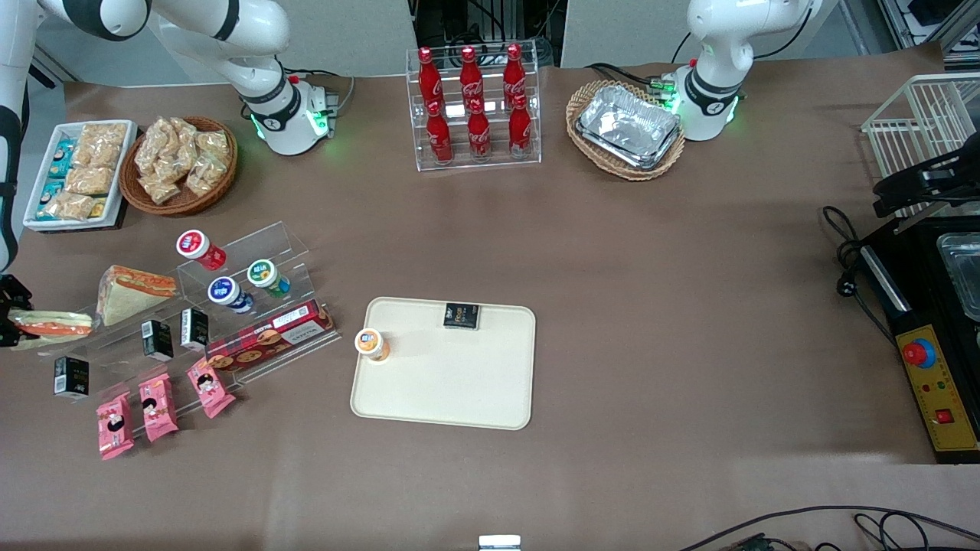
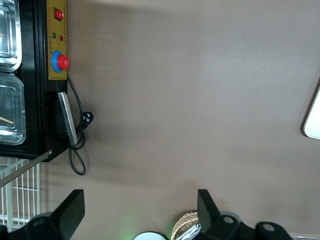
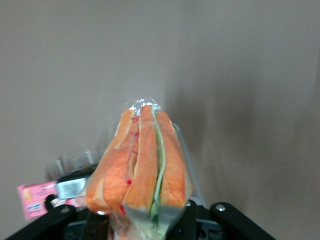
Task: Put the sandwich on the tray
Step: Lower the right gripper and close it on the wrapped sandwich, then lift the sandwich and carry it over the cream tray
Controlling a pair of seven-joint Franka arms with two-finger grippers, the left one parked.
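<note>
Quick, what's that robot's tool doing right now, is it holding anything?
Tool: still closing on the sandwich, at the working arm's end of the table, away from the tray.

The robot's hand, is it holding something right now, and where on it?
Not yet: the hand is still closing on the sandwich, around one end of the wrapped pack; the rest sticks out free, away from the tray.

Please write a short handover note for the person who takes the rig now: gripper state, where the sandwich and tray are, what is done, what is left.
Gripper: still closing on the sandwich, at the working arm's end of the table, beside the acrylic snack rack.
Tray: mid-table, nearer the front camera than the cola bottles; it carries an orange-lidded bottle and a small black box.
Done: gripper brought to the sandwich.
Left: finish gripping the sandwich, carry it to the tray, set it on a bare part, release.
</note>
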